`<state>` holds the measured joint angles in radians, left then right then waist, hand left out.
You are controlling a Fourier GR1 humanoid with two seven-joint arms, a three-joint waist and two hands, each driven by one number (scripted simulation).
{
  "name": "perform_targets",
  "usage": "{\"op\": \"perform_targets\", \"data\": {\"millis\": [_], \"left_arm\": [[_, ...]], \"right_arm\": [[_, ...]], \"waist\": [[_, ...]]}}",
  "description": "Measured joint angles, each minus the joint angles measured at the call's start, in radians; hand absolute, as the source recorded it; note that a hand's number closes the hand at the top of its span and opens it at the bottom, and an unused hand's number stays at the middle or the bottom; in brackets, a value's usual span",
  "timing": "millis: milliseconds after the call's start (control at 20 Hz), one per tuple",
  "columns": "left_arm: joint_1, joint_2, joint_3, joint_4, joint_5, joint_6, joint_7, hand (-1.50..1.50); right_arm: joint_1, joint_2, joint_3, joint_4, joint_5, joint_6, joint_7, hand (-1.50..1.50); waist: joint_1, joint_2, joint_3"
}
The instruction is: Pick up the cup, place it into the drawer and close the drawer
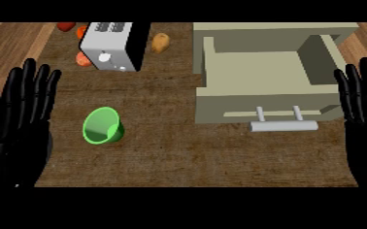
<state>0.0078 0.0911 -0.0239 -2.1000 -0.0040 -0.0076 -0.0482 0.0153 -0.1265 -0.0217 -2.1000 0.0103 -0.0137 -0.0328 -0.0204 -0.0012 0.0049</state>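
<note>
A green cup (104, 125) lies tipped on the brown mat, its mouth facing up and left, at the left of the middle. The beige drawer (252, 94) stands pulled open at the right, its inside bare, with a grey bar handle (283, 125) on its front. My left hand (27, 106) rests open at the left edge, fingers up, a little left of the cup and apart from it. My right hand (353, 97) rests open at the right edge, fingers up, beside the drawer's right wall. Neither hand holds anything.
A silver toaster (111, 46) stands at the back left. Around it lie red and orange vegetables (84, 58) and an orange-brown one (160, 42). The wooden counter (28, 39) shows beyond the mat.
</note>
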Motion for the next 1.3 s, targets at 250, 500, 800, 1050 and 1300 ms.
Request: {"op": "perform_targets", "data": {"millis": [250, 500, 800, 1050, 1300], "left_arm": [[-0.011, 0.098, 0.043, 0.039, 0.198, -0.202, -0.029, -1.5], [0.006, 0.167, 0.075, 0.161, 0.455, -0.367, 0.042, -1.5], [-0.054, 0.234, 0.154, 0.404, 0.593, -0.524, 0.04, -1.5], [-0.116, 0.258, 0.188, 0.579, 0.552, -0.589, 0.01, -1.5], [-0.162, 0.25, 0.199, 0.751, 0.441, -0.622, -0.075, -1.5]], "right_arm": [[-0.017, 0.001, -0.004, -0.008, -0.022, 0.009, 0.014, -1.5], [-0.025, -0.02, 0.042, 0.019, -0.053, 0.067, 0.078, -1.5], [-0.082, -0.038, 0.034, 0.075, -0.092, 0.109, 0.125, -1.5], [-0.138, -0.021, 0.031, 0.151, -0.08, 0.109, 0.114, -1.5], [-0.17, -0.035, -0.004, 0.182, -0.098, 0.137, 0.098, -1.5]], "waist": [[0.012, 0.001, -0.005], [0.018, 0.006, -0.007], [0.018, 0.004, -0.006], [0.018, 0.003, -0.005], [0.016, 0.003, -0.005]]}}
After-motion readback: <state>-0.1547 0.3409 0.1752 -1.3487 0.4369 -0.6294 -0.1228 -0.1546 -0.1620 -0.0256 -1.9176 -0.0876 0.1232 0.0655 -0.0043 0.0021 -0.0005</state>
